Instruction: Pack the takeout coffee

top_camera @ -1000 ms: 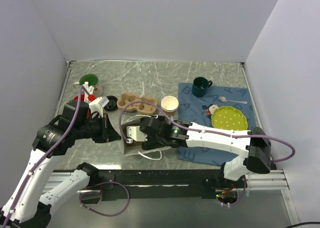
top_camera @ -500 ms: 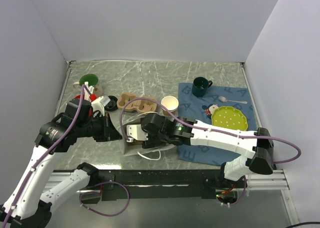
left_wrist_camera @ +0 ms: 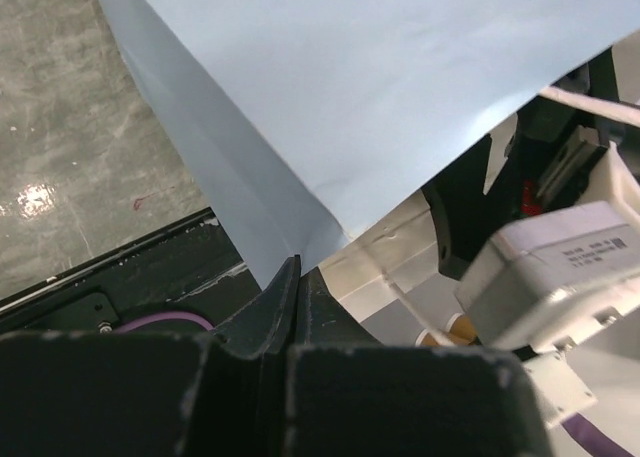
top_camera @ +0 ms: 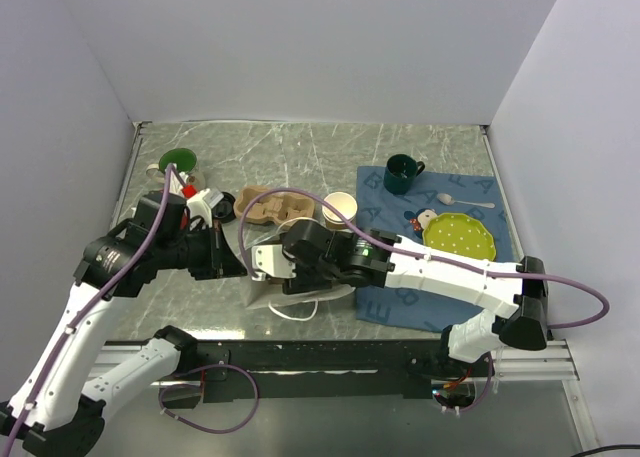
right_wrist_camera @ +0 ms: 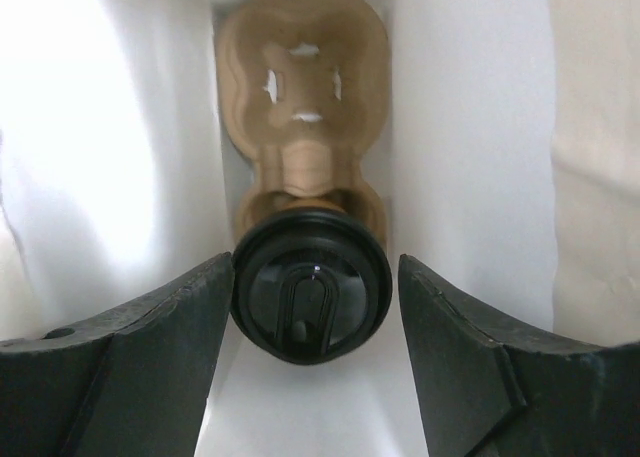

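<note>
takeout coffee 1 | paper cup 1 | green mug 1 | plate 1 | spoon 1 | bag 1

Left claw pinched shut, right claw spread, arms angled inward.

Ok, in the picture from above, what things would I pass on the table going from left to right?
Green disc → cardboard cup carrier → open paper cup → dark green mug → yellow-green plate.

The lid is black, the carrier tan, the plate lime with white dots, the mug dark green.
</note>
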